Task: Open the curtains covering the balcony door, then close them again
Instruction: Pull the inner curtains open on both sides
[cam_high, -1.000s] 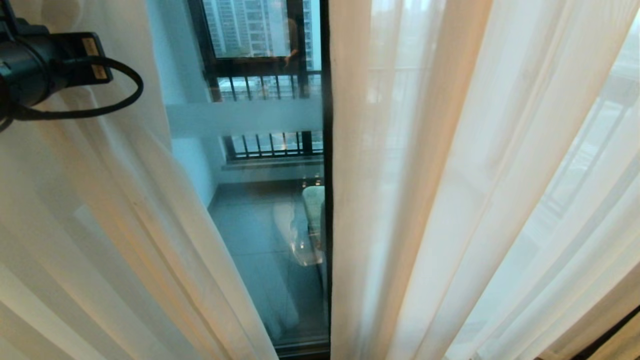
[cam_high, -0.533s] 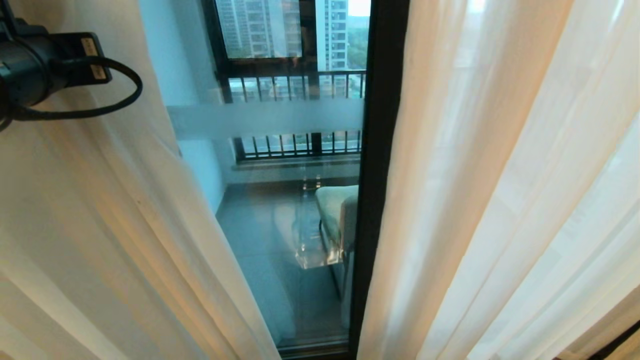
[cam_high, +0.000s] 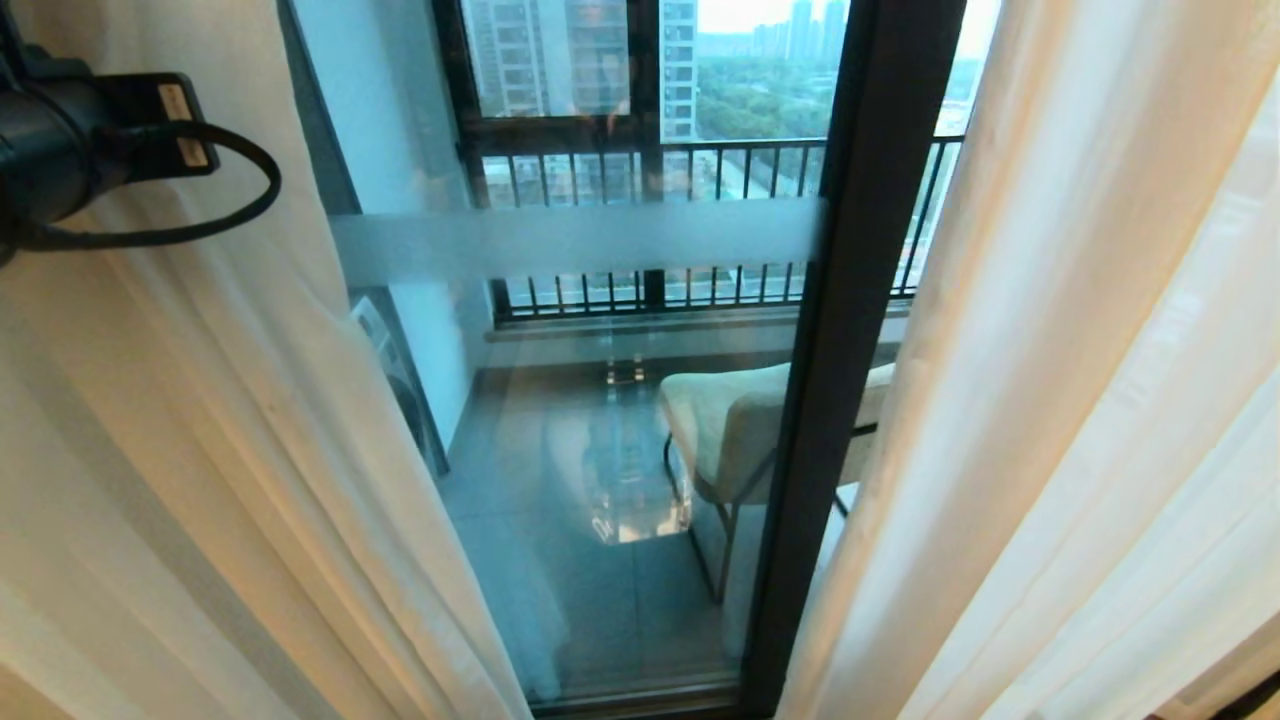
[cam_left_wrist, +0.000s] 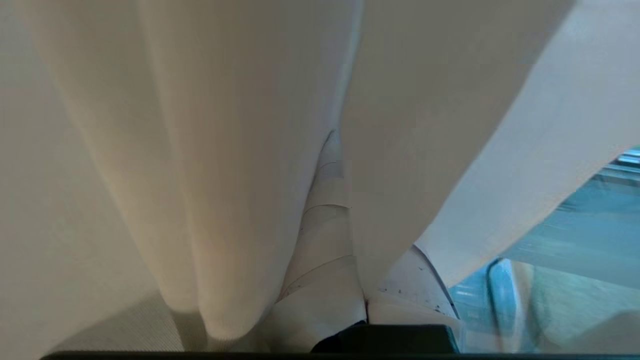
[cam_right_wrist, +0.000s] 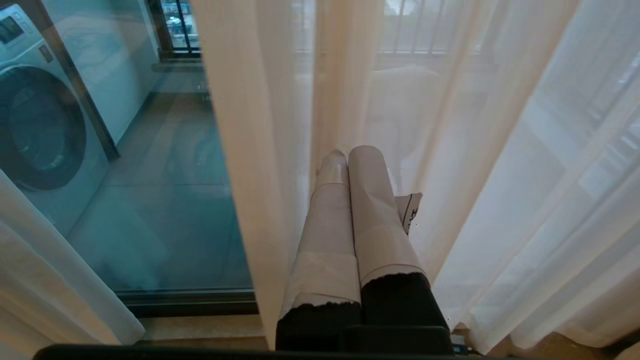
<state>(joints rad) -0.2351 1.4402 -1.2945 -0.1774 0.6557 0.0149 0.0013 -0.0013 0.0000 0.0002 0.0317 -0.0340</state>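
The curtains (cam_high: 1050, 400) hang parted before you, one panel on each side of the bare door (cam_high: 850, 330). Your left tool (cam_left_wrist: 345, 200) sits closed among the left panel's folds; whether cloth is pinched between its fingers you cannot tell. Your right tool (cam_right_wrist: 345, 170) is closed, empty, pressed against the right sheer. The fabric looks soft, light and slippery; gather a thick pleat at the inner edge.
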